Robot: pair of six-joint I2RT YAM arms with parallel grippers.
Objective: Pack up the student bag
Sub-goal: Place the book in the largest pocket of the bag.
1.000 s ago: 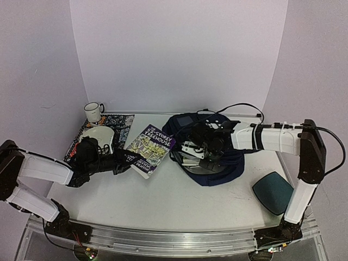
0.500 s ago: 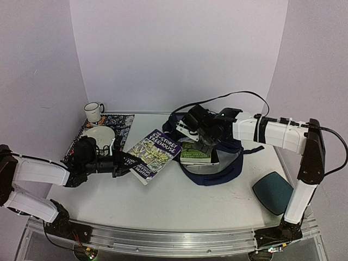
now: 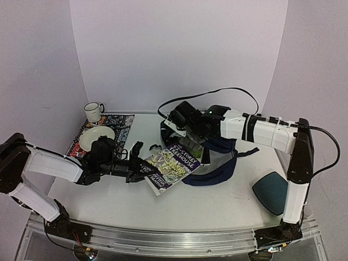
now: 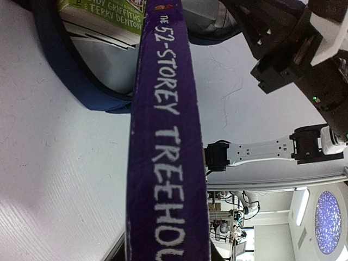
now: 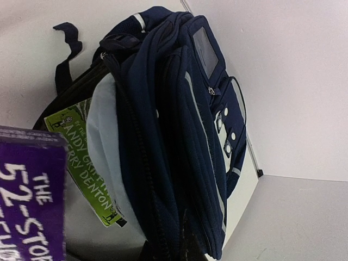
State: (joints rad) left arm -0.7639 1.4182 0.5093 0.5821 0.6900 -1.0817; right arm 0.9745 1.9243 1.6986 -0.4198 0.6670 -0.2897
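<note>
The navy student bag point(image 3: 220, 168) lies at centre right with its mouth toward the front. My right gripper point(image 3: 184, 124) is shut on the bag's upper flap and holds it up; the right wrist view shows the bunched navy fabric point(image 5: 179, 125) running into the jaws. A green book point(image 3: 199, 151) lies inside the mouth, also seen in the right wrist view point(image 5: 81, 152). My left gripper point(image 3: 137, 163) is shut on a purple "52-Storey Treehouse" book point(image 3: 169, 166), its far end at the bag mouth. Its spine point(image 4: 163, 136) fills the left wrist view.
A white mug point(image 3: 93, 111), a white plate point(image 3: 97, 136) and a patterned mat point(image 3: 118, 124) sit at the back left. A teal pouch point(image 3: 273, 191) lies at the front right. A black cable point(image 3: 217, 92) arcs over the right arm.
My left gripper has carried the purple book to the right, up to the bag's mouth. My right gripper has pulled the bag's flap up and back to the left, uncovering the green book.
</note>
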